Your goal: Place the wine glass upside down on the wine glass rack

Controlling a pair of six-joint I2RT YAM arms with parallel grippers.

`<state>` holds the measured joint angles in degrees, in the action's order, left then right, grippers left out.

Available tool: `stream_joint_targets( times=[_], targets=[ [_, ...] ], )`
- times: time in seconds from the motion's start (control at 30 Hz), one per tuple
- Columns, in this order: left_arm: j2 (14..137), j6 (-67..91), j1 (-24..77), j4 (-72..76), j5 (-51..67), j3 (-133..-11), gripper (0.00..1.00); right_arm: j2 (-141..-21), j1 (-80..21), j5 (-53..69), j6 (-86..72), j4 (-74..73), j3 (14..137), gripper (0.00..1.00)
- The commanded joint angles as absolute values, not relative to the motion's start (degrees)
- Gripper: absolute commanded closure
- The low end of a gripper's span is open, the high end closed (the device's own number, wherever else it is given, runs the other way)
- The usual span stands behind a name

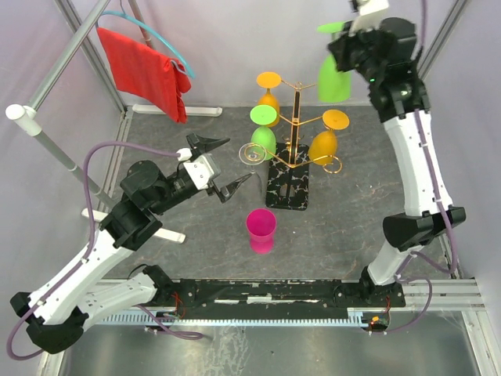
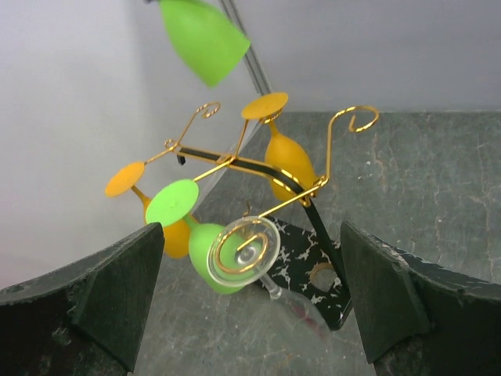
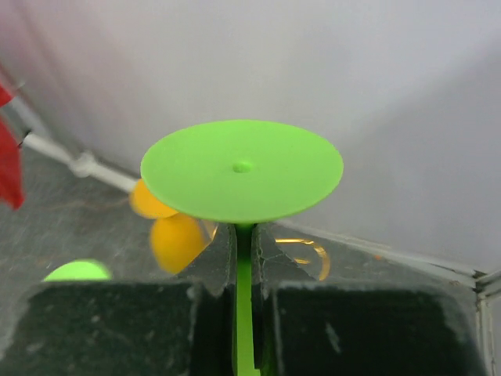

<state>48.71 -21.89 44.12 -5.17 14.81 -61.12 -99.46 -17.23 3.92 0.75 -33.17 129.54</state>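
The right hand (image 3: 244,251) is clamped on the thin stem of a green wine glass (image 1: 333,81), held bowl down high over the back right of the worktop (image 1: 352,227). Its flat round foot is uppermost, and it is well apart from the wine glass rack (image 1: 287,192). The rack is gold wire with curled arms on a black, white-veined marble slab, and it carries four glasses hung bowl down: an orange glass (image 1: 268,100) at the back, a second orange glass (image 1: 324,146) on the right, a hung green glass (image 1: 264,139) and a clear glass (image 1: 252,154) on the left. The clear glass has its foot lodged in a spiral arm end (plainest from the left wrist). The left hand (image 1: 223,167) hovers high, just left of the rack, its black fingers spread wide and gripping nothing. A glossy pink cup (image 1: 261,229) stands mouth up on the dark, mottled worktop in front of the rack. A red cloth (image 1: 145,70) hangs at the back left.
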Motion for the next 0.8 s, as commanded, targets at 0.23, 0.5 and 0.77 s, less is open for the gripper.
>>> stream_joint_targets(
  times=[0.23,0.5,0.77],
  targets=[
    [48.12,-16.74,44.18,-3.16,8.37,-57.87,0.01,-88.92,8.22,21.97,-8.14,5.44,97.61,0.99],
    [44.08,-13.2,44.15,-1.08,6.79,-52.01,0.01,-90.27,12.53,31.39,-10.78,36.18,76.99,0.99],
    [43.66,-12.44,44.14,1.93,6.89,-50.61,0.01,-101.26,13.24,46.25,-23.13,62.28,71.98,0.99]
  ],
)
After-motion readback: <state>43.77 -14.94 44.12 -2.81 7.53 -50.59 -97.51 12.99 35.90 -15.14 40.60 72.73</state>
